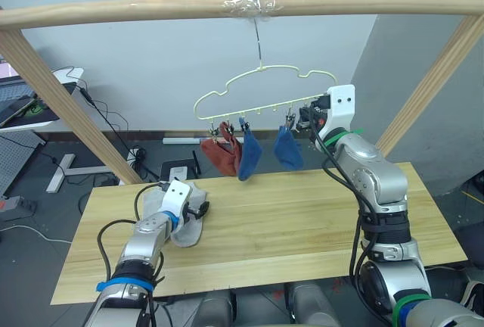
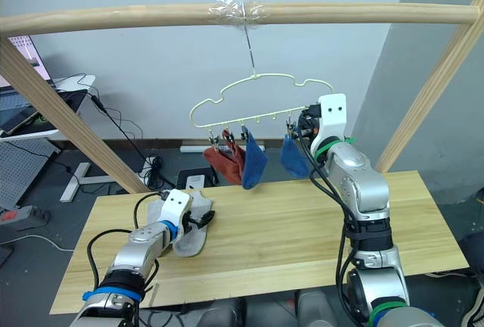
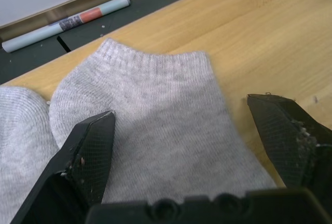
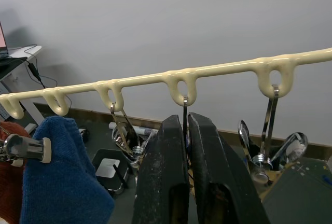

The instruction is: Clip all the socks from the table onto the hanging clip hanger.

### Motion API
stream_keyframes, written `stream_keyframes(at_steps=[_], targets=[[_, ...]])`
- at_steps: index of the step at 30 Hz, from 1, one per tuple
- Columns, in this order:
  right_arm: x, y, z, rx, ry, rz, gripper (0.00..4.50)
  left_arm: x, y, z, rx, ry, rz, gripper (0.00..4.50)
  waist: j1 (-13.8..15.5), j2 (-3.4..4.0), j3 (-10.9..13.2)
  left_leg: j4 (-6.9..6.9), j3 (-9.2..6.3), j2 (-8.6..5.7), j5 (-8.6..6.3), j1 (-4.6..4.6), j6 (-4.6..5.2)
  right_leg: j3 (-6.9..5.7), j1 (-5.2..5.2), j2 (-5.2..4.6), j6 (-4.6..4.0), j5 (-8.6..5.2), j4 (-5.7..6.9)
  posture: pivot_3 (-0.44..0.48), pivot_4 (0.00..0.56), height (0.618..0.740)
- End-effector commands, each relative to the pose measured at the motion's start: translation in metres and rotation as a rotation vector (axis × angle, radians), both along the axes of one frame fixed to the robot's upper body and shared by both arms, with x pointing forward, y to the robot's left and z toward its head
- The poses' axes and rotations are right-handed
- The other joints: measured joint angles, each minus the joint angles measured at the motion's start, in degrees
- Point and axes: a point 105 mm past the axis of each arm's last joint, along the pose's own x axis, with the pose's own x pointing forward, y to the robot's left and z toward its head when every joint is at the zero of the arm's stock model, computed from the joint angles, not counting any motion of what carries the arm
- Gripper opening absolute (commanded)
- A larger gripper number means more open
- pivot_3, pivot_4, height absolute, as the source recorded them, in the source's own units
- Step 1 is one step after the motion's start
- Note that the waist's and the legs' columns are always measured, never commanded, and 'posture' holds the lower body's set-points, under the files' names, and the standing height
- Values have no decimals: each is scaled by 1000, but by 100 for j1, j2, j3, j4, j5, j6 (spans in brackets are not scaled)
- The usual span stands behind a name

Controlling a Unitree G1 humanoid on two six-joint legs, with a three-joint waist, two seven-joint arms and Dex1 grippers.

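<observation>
Left eye view: table (image 1: 302,228) of light wood planks, wide, under a round wooden pole frame (image 1: 151,7)
Clip hanger: pale yellow-green wire hanger (image 1: 249,88) hooked on the top pole at a patch of clear tape (image 1: 246,3)
Hung socks: rust red socks (image 1: 221,154) at the hanger's left end, a blue sock (image 1: 249,154) just beside them, another blue sock (image 1: 288,148) further right
Table socks: two light grey socks (image 3: 155,125) lying flat and side by side near the table's left back edge
Left gripper: (image 3: 192,141) low over the grey socks, jaws spread wide, one finger on the nearer sock and the other on bare wood
Right gripper: (image 4: 188,146) raised at the hanger's right end, jaws pressed together around the wire stem of a metal clip (image 4: 185,111) under the bar; free clips (image 4: 270,151) hang alongside
Room: grey-white wall behind, dark floor with cables, a power strip (image 1: 15,204) and a rolled tube (image 3: 67,22); a desk with a screen (image 1: 30,100) at far left
</observation>
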Motion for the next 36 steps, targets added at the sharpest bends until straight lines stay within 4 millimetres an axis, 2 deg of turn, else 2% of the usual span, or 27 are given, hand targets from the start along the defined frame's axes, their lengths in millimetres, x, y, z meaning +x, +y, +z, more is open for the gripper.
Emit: stream_keyframes(at_steps=[1, 2, 9, 14, 16, 19, 22, 28, 36], targets=[[-1, -2, 9, 7, -32, -15, 0, -5, -2, -8, -25, 35, -11, 4099, 0, 1, -4, 0, 0, 0, 0, 1, 0, 0, 1, 0, 0, 0, 0, -116, 114, 740], [-1, -2, 9, 8, -32, -15, 0, -5, -3, -8, -27, 34, -16, 3935, 0, 1, -5, 0, 0, 0, 0, 1, 0, 0, 1, 0, 0, 0, 0, -116, 114, 740], [2, -6, 8, 7, -32, -29, 0, -5, -3, -6, -16, 7, -24, 1926, 0, 1, -5, 0, 0, 0, 0, 1, 0, 0, 1, 0, 0, 0, -1, -114, 115, 740], [4, -9, 9, 3, -37, -33, 0, -4, -12, -2, -35, -27, -49, 466, 1, 1, -5, 0, 0, 0, 0, 1, 0, 0, 1, 0, 0, 0, -1, -116, 116, 740], [4, -10, 10, 2, -41, -32, 0, -2, -18, 3, -36, -56, -75, 48, 1, 1, -5, 1, 0, 0, 0, 1, 0, 0, 1, 0, 1, 0, -1, -116, 117, 740], [6, -13, 13, -1, -44, -30, 0, 2, -33, 19, -85, -120, -132, 48, 4, 1, -5, 1, 0, 0, 0, -1, 0, 0, 1, 0, 1, 1, -2, -117, 118, 740], [5, -16, 18, 11, -29, -12, 0, 6, -59, 54, -215, -248, -186, 48, 9, 0, -5, 1, -1, -1, 0, -5, 0, 0, 0, -1, 1, 1, -4, -121, 120, 740], [1, -20, 23, 69, 73, 28, 0, -6, -106, 105, -339, -410, -342, 48, -7, 0, -5, -1, 2, 0, 0, -5, 0, 2, 0, -4, 0, 0, -6, -121, 124, 740], [-5, -19, 30, 187, 204, 67, 0, -28, -172, 143, -424, -534, -553, 48, 2, 0, -4, 2, 4, -2, 0, -8, 0, 3, 1, -4, 0, 0, -6, -139, 123, 740]])
